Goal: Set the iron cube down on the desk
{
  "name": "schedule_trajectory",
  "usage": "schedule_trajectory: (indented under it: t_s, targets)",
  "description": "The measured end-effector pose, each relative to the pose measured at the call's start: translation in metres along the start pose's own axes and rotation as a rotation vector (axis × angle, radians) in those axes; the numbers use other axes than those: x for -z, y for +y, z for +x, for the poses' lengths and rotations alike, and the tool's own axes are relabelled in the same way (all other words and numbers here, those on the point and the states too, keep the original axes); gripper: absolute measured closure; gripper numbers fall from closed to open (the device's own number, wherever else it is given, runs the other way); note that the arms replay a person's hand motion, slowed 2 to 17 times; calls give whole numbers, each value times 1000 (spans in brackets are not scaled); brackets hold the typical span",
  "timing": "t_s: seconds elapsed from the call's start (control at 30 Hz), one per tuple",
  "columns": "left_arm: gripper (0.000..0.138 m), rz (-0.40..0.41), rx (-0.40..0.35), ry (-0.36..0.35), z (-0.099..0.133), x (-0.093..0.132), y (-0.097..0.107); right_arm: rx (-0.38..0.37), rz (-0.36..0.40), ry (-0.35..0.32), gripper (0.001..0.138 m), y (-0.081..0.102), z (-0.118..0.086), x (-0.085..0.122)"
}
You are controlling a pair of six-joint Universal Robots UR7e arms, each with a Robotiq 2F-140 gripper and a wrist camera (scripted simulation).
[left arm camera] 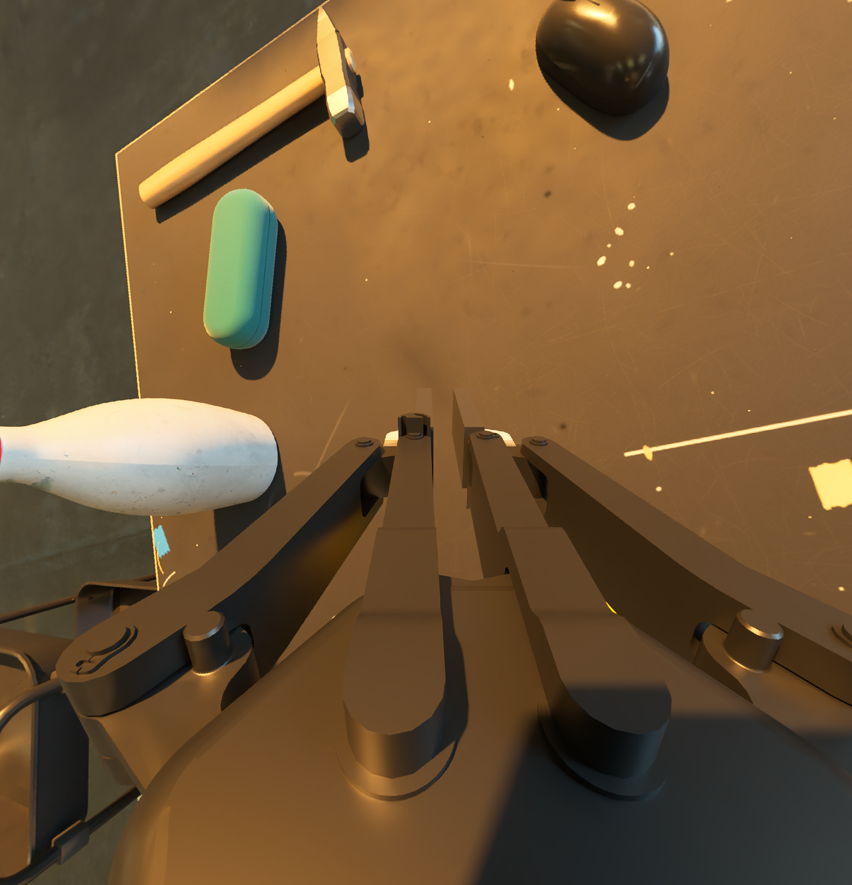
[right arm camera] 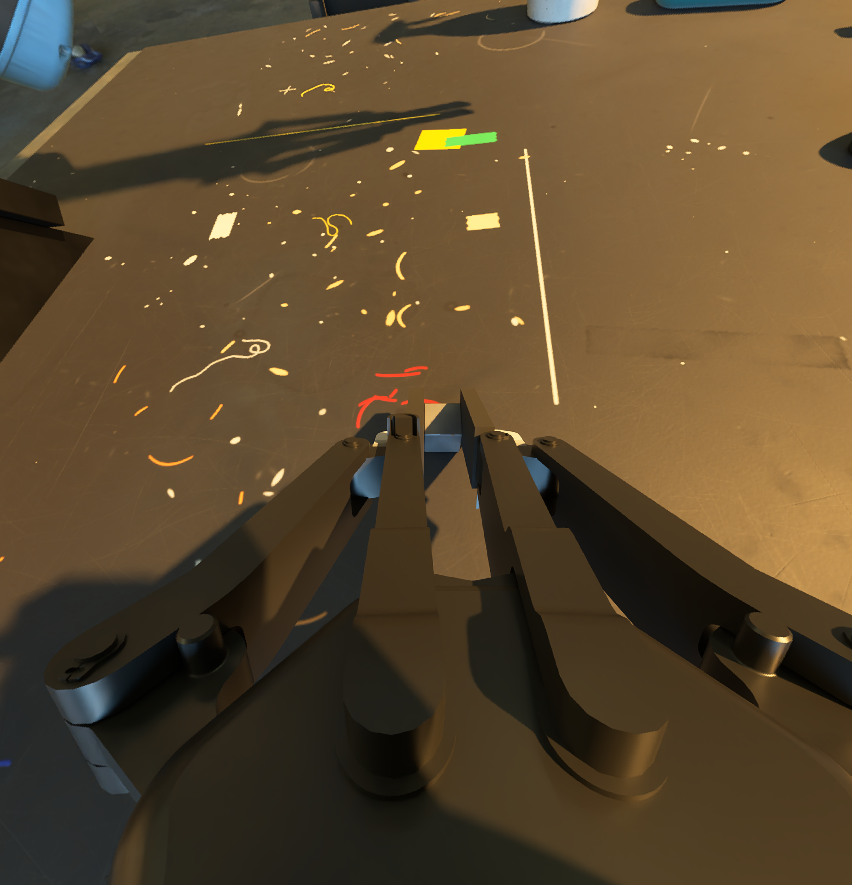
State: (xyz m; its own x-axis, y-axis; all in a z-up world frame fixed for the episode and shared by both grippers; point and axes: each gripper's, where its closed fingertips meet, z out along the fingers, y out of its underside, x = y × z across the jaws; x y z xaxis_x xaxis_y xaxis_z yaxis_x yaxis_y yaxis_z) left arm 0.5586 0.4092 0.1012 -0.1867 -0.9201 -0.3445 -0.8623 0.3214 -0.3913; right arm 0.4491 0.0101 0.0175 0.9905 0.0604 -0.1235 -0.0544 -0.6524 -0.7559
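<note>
- The right claw (right arm camera: 442, 407) is pinched nearly together on the small grey iron cube (right arm camera: 442, 422); the cube sits between the two dark fingers, pressed by a pad on each side, near the fingertips.
- Whether that cube touches the scratched brown tabletop (right arm camera: 654, 431) or hangs just above it, I cannot tell; a dark shadow lies directly under it on the board.
- Just beyond the cube, red scribbles (right arm camera: 399, 373) mark the tabletop, and a long pale line (right arm camera: 540, 282) runs away from it on one side.
- Farther beyond the cube lies a yellow patch with a green strip (right arm camera: 455, 139) across it.
- The left claw (left arm camera: 441, 402) has its fingers drawn close with only a narrow slit between them, and nothing is gripped there.
- Beside the left claw a white bowling pin with a red band (left arm camera: 136, 455) stands upright on the tabletop.
- Beyond the pin sit a green rounded oblong case (left arm camera: 240, 268), then a wooden-handled hammer with a steel head (left arm camera: 251, 124).
- A glossy black computer mouse (left arm camera: 601, 52) rests well apart from the hammer.
</note>
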Motion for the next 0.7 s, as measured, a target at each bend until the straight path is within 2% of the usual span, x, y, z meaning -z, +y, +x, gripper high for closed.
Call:
schedule_trajectory:
  t_s: [0.7]
  targets:
    - [126, 6, -1, -5, -2, 4, 1, 3, -1, 4, 119, 0, 0, 0]
